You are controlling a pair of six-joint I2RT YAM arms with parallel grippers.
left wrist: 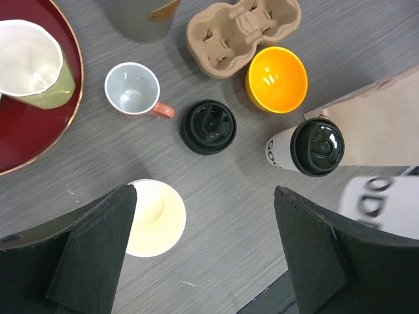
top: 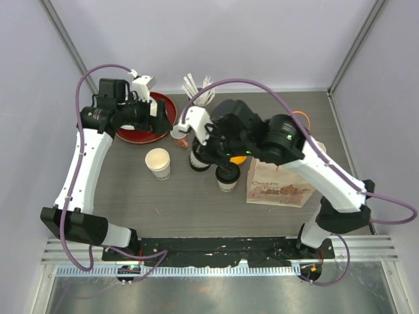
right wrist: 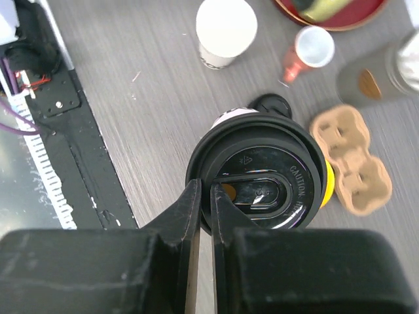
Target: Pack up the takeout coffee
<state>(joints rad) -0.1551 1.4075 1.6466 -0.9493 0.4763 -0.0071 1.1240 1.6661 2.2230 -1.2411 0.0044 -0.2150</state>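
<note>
One cream paper cup with a black lid stands mid-table; another is held in the air. My right gripper (top: 221, 167) (right wrist: 204, 199) is shut on the rim of the raised cup's lid (right wrist: 265, 183); that cup (top: 227, 180) also shows, tilted, in the left wrist view (left wrist: 317, 146). The other lidded cup (top: 198, 161) (left wrist: 208, 126) (right wrist: 272, 104) stands on the table below it, free. My left gripper (top: 156, 112) (left wrist: 206, 255) is open and empty, hovering high by the red tray, apart from both cups.
A lidless cream cup (top: 158, 162) (left wrist: 154, 218) stands left of the lidded ones. A brown paper bag (top: 278, 186) lies at the right. Nearby are an orange bowl (left wrist: 276, 79), a cardboard cup carrier (left wrist: 242, 33), a pink-handled cup (left wrist: 133, 89), and a green mug (left wrist: 29, 62) on the red tray (top: 141, 134).
</note>
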